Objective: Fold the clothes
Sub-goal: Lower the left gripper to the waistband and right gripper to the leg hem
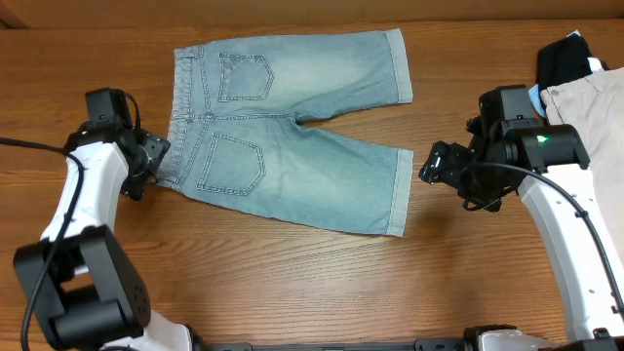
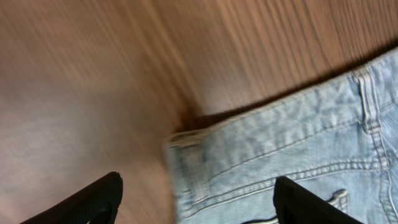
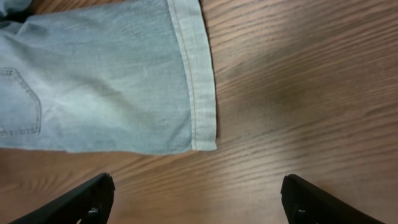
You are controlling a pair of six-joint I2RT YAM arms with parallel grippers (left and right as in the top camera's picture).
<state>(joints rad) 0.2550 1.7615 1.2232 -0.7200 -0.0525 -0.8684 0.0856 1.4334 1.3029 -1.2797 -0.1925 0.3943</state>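
Showing faded light-blue jeans spread flat on the tabletop, back pockets up, waistband toward the left gripper and cuffed hems toward the right gripper. Holding left fingers apart astride the waistband corner, and right fingers apart over bare wood just beside the nearer leg's cuff. Showing also beige trousers and a black garment at the far right edge, any labels too small to read.

We see the jeans in faded light-blue denim, paler in worn patches along the legs, with pale stitching outlining pockets and cuffs. The table is warm brown with fine wood grain. The trousers are plain beige, the garment black. The arms are white with black joints.
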